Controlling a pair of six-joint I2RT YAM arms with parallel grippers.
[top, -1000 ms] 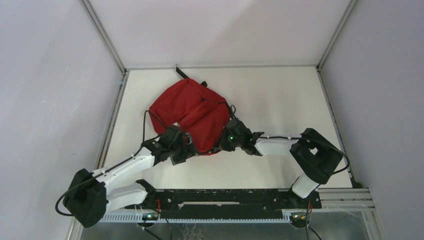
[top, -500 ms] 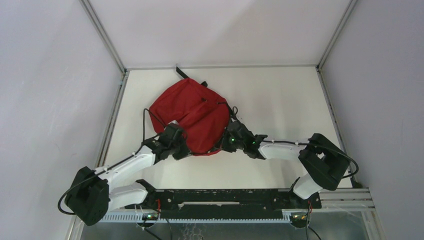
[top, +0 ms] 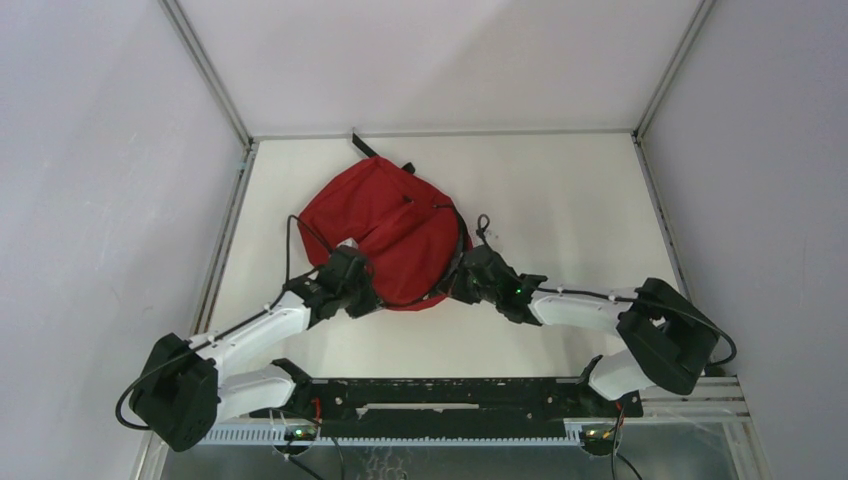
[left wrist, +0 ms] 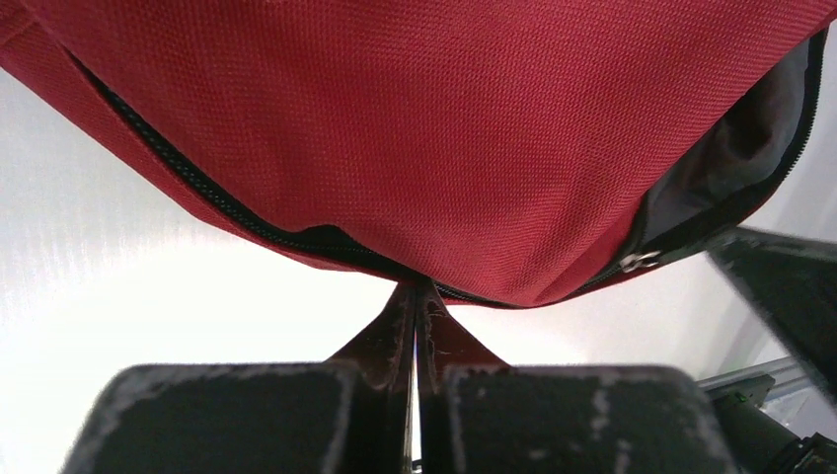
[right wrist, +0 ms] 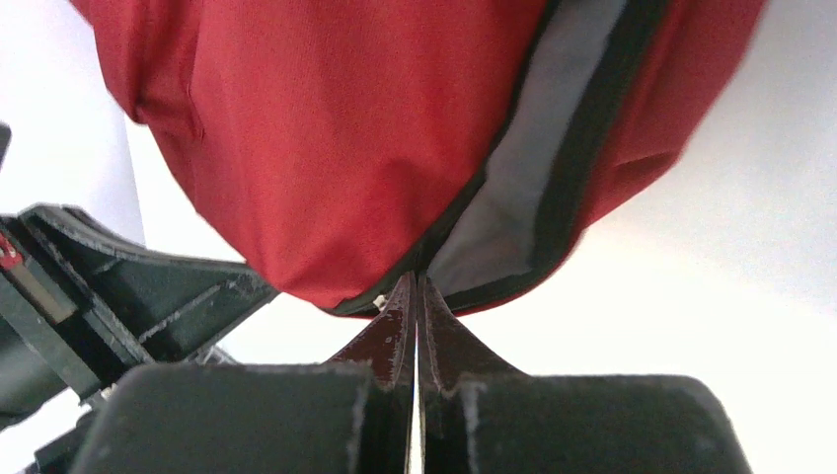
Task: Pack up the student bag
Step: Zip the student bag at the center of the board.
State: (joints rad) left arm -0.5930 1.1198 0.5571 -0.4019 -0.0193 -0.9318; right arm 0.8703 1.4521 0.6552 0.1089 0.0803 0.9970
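The student bag (top: 385,225), a soft red backpack, lies flat in the middle of the table. My left gripper (top: 372,298) is shut on its near-left rim. In the left wrist view the gripper (left wrist: 416,288) pinches the black zip trim of the bag (left wrist: 444,128), and a metal zip slider (left wrist: 640,261) hangs to the right. My right gripper (top: 452,290) is shut on the near-right rim. In the right wrist view its tips (right wrist: 416,278) meet the zip edge between the red flap (right wrist: 326,128) and the grey lining (right wrist: 533,168).
A black strap (top: 365,145) sticks out behind the bag and a thin cord loop (top: 483,225) lies at its right. Metal frame rails (top: 225,240) run along the table's left and right sides. The arms' mounting rail (top: 450,395) spans the near edge.
My left gripper has closed on the bag's near rim. The right arm has shifted to the right, drawing the bag's right edge outward so its black zip trim shows.
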